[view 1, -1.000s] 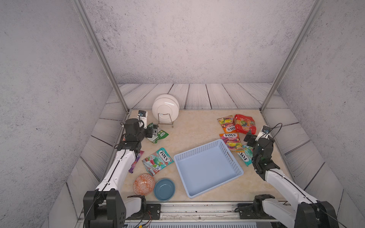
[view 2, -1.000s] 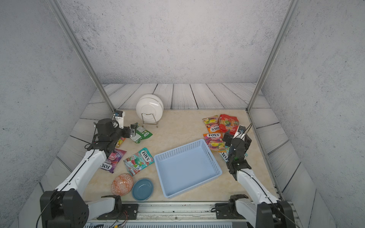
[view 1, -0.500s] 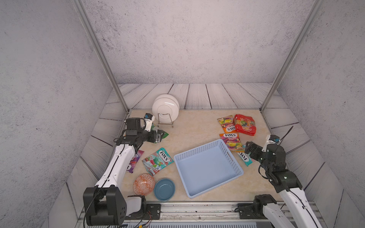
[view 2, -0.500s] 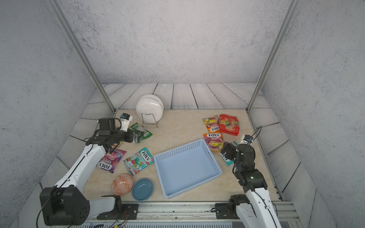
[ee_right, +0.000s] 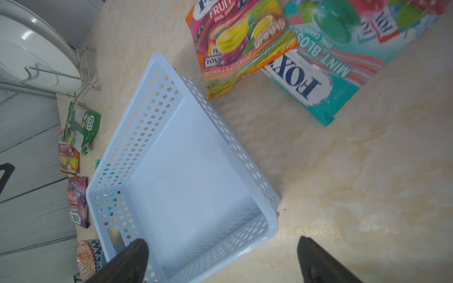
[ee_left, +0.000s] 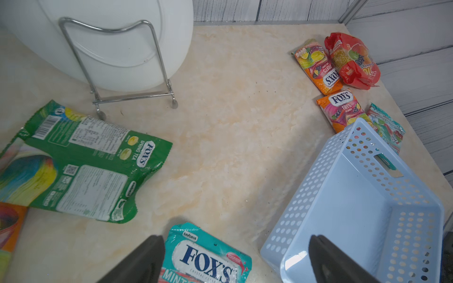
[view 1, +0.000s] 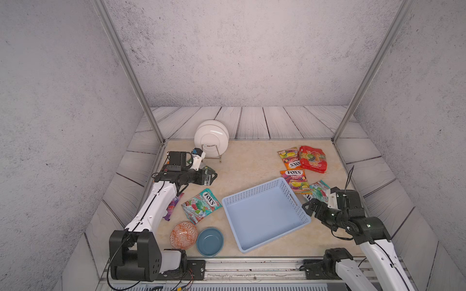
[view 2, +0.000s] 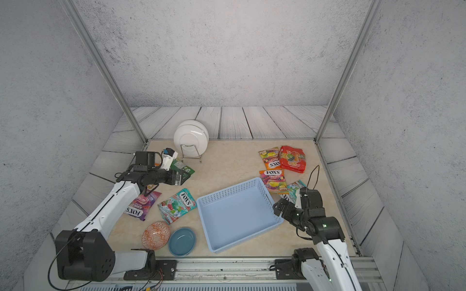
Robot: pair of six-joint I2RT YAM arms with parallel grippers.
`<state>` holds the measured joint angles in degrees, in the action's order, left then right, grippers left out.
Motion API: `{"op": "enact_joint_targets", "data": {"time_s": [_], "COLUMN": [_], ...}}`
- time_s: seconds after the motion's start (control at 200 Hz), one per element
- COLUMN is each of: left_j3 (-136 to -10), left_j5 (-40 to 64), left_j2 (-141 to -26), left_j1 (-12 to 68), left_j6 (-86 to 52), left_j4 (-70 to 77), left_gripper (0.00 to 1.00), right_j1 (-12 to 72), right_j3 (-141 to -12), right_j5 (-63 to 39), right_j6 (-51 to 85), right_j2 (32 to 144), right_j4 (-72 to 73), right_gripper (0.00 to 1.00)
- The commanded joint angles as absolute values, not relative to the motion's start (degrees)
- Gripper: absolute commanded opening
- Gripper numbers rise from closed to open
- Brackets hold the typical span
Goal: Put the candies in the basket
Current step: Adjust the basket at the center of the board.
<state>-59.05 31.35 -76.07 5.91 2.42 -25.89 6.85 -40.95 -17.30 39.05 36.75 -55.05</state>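
While the basket [view 1: 262, 216] is sitting empty mid-table, the candies are lying around it: a teal bag [view 1: 201, 205] just off its left wall, a green bag [ee_left: 83, 166] near the white plates [view 1: 211, 137], and an orange bag [view 1: 295, 179] and second teal bag [view 1: 319, 189] at its far right corner. The left gripper [view 1: 211, 176] is hovering spread wide and empty by the green bag. The right gripper [ee_right: 221, 241] is gaping, gripping nothing, over the basket's right wall.

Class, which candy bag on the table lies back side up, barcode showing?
The green Spring Tea bag by the white plates: only it shows a barcode and small-print panels; the others, like the teal mint bag, show picture fronts.
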Motion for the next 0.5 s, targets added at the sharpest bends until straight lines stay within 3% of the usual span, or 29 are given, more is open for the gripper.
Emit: {"op": "enact_joint_targets", "data": {"time_s": [0.0,0.495], "left_j3": [-59.7,-60.6], "left_j5": [31.7,31.2], "left_j2": [-78.3,-86.0], "left_j1": [7.7,13.3], "left_j6": [4.2,3.8], "left_j4": [-26.9,-28.7], "left_gripper": [0.98,0.98], "right_j1": [7.1,7.7], "right_j3": [-40.6,-35.2], "right_j5": [-20.9,-30.5], "right_j6": [39.3,37.9], "right_j2": [36.8,41.7], "right_j4": [-59.7,-54.0], "right_gripper": [0.99,0.93]}}
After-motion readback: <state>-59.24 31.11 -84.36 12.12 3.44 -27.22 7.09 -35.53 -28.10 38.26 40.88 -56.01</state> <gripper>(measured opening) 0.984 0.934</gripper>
